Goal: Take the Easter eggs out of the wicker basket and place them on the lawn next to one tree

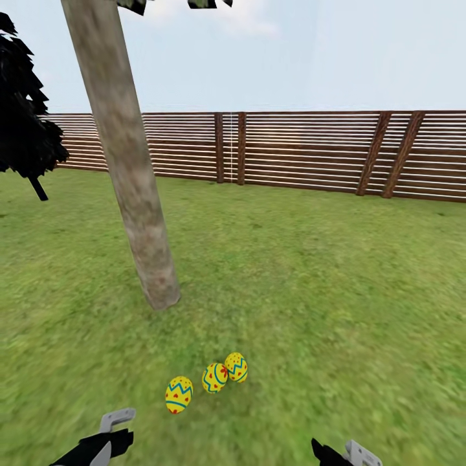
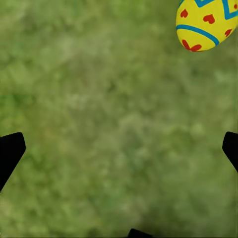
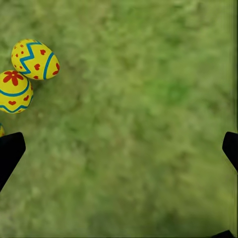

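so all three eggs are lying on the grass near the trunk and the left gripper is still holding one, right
Not quite. The three eggs do lie on the lawn near the tree, but the left gripper holds nothing: the left wrist view shows its jaws spread wide over bare grass, with an egg lying off to one side.

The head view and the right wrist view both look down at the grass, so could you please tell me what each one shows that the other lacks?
Head view alone: the tree trunk, the wooden fence, the sky, a dark-leaved tree at the left, all three Easter eggs in a row on the lawn near the trunk's foot, and the left claw.

Right wrist view alone: a close look at the eggs' red dots, flower and blue zigzags, at the upper left, and the right claw fingertips, spread wide.

Shared: the lawn, the eggs and the right claw.
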